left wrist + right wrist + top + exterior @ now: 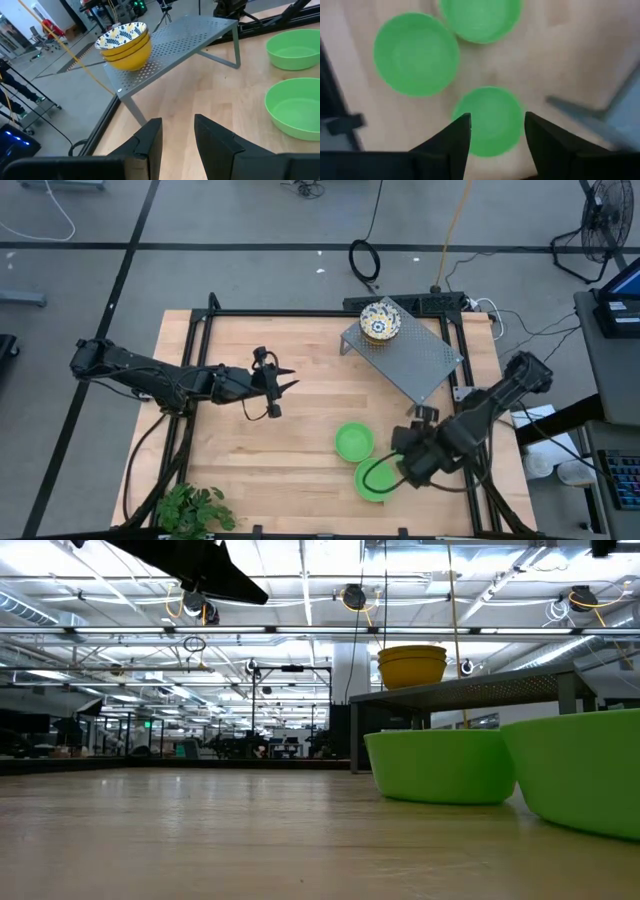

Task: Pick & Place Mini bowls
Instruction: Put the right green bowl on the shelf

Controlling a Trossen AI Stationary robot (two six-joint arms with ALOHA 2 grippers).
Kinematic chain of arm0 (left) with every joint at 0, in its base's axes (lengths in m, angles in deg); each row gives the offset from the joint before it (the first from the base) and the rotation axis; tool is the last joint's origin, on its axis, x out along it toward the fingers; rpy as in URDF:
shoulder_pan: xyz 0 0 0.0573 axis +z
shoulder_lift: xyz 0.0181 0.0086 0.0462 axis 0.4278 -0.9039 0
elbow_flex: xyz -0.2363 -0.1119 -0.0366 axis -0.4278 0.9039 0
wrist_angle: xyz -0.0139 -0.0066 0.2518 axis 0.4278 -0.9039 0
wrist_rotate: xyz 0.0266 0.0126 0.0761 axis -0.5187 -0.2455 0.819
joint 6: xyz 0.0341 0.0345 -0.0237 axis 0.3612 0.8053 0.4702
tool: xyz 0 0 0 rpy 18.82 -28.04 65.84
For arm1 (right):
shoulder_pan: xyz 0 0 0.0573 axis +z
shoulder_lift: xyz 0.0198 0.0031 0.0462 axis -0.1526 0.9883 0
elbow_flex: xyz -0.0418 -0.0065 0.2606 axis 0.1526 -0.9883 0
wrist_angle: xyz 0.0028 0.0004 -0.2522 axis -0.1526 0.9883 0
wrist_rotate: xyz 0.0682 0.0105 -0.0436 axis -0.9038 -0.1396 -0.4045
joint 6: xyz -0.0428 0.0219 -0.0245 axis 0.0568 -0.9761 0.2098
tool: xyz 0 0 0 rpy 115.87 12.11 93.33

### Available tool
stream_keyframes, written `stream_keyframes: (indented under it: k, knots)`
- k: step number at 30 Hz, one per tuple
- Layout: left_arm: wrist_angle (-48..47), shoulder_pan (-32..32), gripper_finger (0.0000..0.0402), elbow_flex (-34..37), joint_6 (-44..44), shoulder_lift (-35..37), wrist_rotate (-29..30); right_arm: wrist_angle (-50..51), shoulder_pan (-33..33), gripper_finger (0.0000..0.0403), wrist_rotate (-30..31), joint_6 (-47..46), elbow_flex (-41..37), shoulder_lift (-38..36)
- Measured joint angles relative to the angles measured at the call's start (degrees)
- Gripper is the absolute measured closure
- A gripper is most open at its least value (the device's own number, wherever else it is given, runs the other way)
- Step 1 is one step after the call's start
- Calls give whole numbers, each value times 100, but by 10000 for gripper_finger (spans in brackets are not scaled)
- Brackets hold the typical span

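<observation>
both claws (284,385) (494,131) open, empty

- Even, bright overhead light falls on the tabletop (300,420) in the high view; shadows under the arms are soft and faint.
- In the low view, rows of ceiling lights (300,600) glare white; the near tabletop is blurred.
- The right wrist view is soft throughout: the green bowls (416,54) have smeared rims.
- The left wrist view is sharper, with the rack (185,40) evenly lit.
</observation>
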Motion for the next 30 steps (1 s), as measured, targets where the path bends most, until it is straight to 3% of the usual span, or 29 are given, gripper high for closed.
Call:
stream_keyframes:
  k: [8,17,23,30]
  knots:
    - [62,7,284,2,292,0,-302,-399,-177,254,-122,-1158,-1857,-951]
    - [98,62,284,2,562,0,-312,-2249,-128,275,-432,-2182,-3943,-2659]
    - [98,203,284,2,412,0,-310,-2659,-125,299,-712,-2222,-4747,-2603]
    - [88,269,284,2,252,0,-310,-3250,-128,302,-698,-2244,-4995,-2578]
